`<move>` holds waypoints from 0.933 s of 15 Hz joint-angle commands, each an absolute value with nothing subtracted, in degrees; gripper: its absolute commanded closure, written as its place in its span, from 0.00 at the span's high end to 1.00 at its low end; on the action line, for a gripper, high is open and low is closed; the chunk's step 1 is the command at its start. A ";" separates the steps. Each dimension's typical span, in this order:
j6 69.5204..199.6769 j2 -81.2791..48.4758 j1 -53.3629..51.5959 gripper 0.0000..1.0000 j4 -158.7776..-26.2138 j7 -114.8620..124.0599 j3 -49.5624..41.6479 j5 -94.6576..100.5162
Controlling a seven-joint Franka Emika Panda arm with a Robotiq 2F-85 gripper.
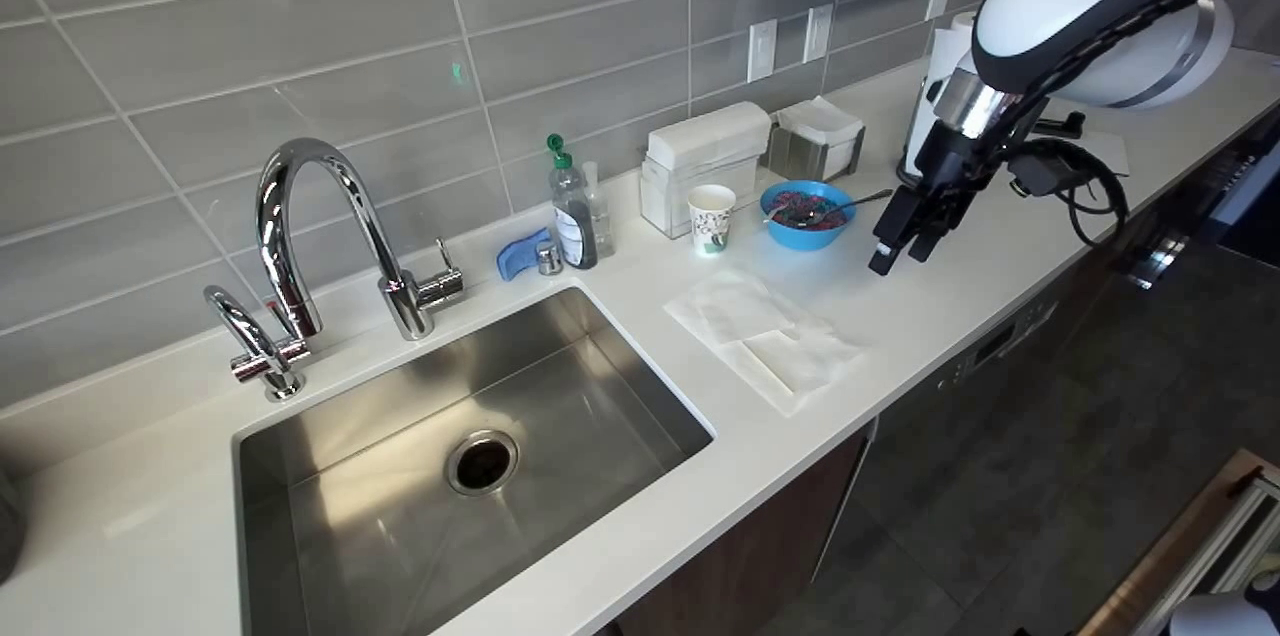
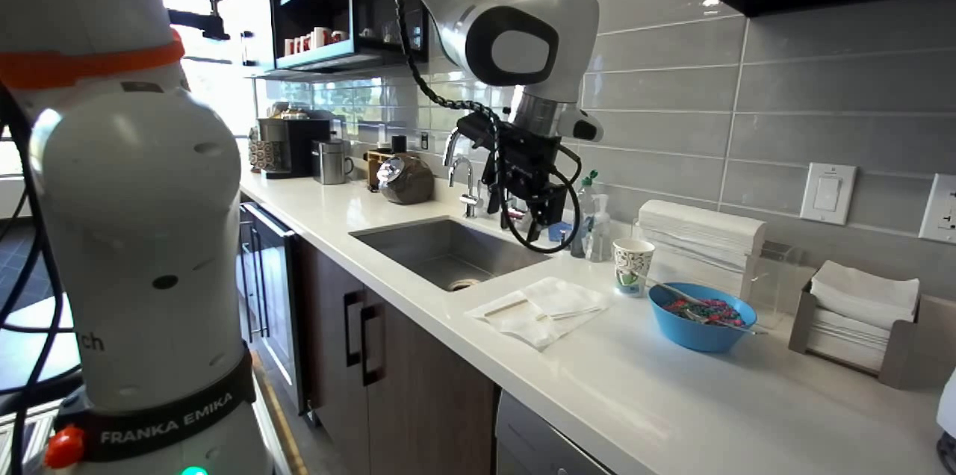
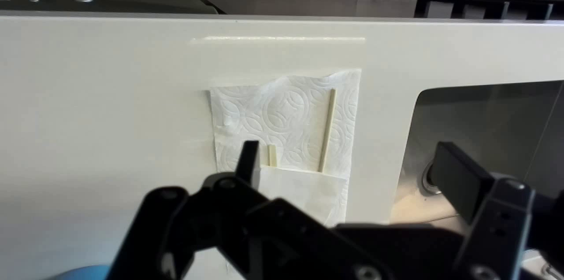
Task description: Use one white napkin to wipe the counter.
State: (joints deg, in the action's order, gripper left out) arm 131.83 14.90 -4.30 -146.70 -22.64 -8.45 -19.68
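Paper cup point(image 1: 711, 216) beside a blue bowl point(image 1: 806, 238)

Napkin point(image 3: 304, 187) on sheet point(image 3: 288, 106); sink point(image 1: 390, 456) (just beside)

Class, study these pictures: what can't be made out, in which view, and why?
White napkin, lower left: behind the gripper, wrist view.
Long pale stick, lower end: lost under the napkin, wrist view.
Blue bowl, mostly cut off by the bottom edge, wrist view.
Paper towel roll, right side: behind the arm in an exterior view.
Green-capped soap bottle, label wording: too small to read in an exterior view.
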 commanded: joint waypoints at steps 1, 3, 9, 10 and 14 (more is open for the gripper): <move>134.54 10.87 -3.85 1.00 -145.43 -24.14 -8.75 -23.37; 137.49 7.58 -3.69 1.00 -144.85 -24.62 -9.05 -26.13; 143.84 -3.08 -2.05 1.00 -141.98 -31.34 -7.45 -37.96; 144.40 -4.79 -1.40 1.00 -141.27 -32.45 -6.79 -39.83; 143.85 -10.10 1.64 1.00 -138.83 -32.65 -4.41 -41.54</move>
